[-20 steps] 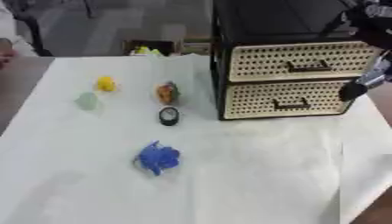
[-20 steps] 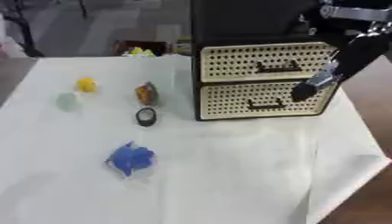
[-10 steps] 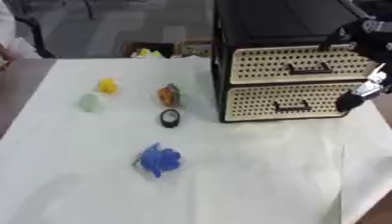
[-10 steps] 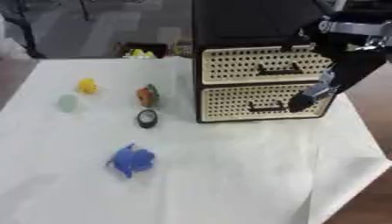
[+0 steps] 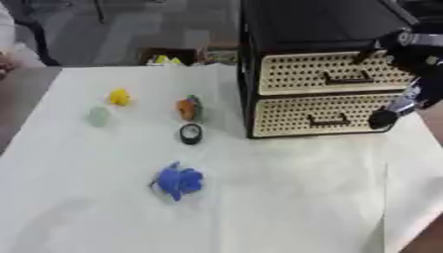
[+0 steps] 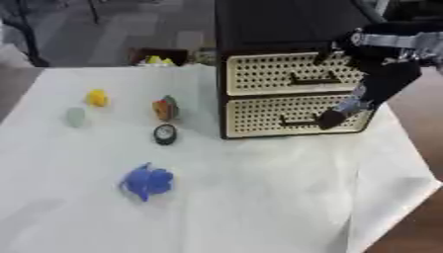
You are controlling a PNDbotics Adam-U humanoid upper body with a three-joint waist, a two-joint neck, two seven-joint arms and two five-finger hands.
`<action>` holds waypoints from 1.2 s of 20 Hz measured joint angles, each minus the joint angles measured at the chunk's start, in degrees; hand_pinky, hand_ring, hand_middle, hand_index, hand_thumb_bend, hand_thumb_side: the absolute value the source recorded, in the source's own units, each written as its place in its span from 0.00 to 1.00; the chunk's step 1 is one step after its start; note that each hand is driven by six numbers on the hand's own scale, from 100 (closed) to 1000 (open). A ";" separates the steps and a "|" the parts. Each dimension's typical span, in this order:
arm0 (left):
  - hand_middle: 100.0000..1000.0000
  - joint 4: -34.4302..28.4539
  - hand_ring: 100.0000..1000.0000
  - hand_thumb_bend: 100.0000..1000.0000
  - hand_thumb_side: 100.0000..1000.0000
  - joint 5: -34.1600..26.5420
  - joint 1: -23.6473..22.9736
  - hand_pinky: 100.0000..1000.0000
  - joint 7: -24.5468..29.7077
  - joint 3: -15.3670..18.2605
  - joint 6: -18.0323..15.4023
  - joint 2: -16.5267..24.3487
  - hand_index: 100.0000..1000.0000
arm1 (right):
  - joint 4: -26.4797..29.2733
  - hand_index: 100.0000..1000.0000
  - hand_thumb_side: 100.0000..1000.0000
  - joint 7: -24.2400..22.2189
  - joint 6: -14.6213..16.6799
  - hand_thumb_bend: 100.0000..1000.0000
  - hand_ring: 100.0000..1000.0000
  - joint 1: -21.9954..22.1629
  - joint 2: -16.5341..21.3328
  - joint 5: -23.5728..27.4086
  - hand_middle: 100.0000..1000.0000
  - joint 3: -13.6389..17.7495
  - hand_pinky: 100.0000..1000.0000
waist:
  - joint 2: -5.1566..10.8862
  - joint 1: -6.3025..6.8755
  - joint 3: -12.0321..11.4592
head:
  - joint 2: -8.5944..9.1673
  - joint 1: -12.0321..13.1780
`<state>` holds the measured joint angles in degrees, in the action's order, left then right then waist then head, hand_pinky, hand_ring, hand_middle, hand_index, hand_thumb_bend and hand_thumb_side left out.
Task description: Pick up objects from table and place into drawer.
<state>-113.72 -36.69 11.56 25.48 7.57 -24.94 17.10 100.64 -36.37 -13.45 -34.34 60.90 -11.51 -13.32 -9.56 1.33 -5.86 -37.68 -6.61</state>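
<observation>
Drawer cabinet [image 6: 286, 94]: black frame, two cream perforated fronts, both closed, standing at the far right of the white-covered table [image 6: 259, 197]; rigid and probably the heaviest item, best worked by the dark bar handle on each front, the lower handle [image 6: 298, 120] being nearest the right hand [image 6: 333, 117]. That hand hangs before the lower drawer's right portion, close to the front; whether its fingers are straight or curled cannot be told, and it appears to carry nothing. Left hand: not seen. Blue object [image 6: 147, 182]: lumpy, possibly soft plastic or cloth, nearest the table's front, well apart from the cabinet; likely light and yielding, so take it across its bulk. Orange and dark object [image 6: 164, 108]: upright, just left of the cabinet; seems small and stiff, grasp at the sides. Black round object [image 6: 164, 134]: low disc with pale centre, just below the orange one; flat, may slide, so pinch at the rim. Yellow object [image 6: 97, 97] and pale green object [image 6: 76, 116]: far left, near each other; small, light, liable to roll or skid.
</observation>
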 measured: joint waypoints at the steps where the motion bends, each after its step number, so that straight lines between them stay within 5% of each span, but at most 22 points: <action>1: 0.71 0.00 0.73 0.00 0.78 0.00 0.00 0.68 0.04 0.00 0.02 0.00 0.80 | -0.41 0.83 0.49 -0.05 -0.04 1.00 0.00 -0.17 -0.28 -0.39 0.00 -0.21 0.00 | -0.01 0.05 -0.06 | 0.00 -0.03; 24: 0.71 0.00 0.73 0.00 0.79 0.15 -0.05 0.68 0.54 0.00 -0.37 -0.10 0.80 | -8.58 0.83 0.49 -0.27 1.51 1.00 0.00 -3.47 -3.87 -6.93 0.00 -1.89 0.00 | -0.65 0.56 -0.48 | 0.51 -0.63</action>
<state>-113.72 -36.54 11.51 26.02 7.57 -25.31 17.00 92.05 -36.64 -11.93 -37.81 57.03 -18.44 -15.21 -10.21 1.89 -6.35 -37.17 -7.24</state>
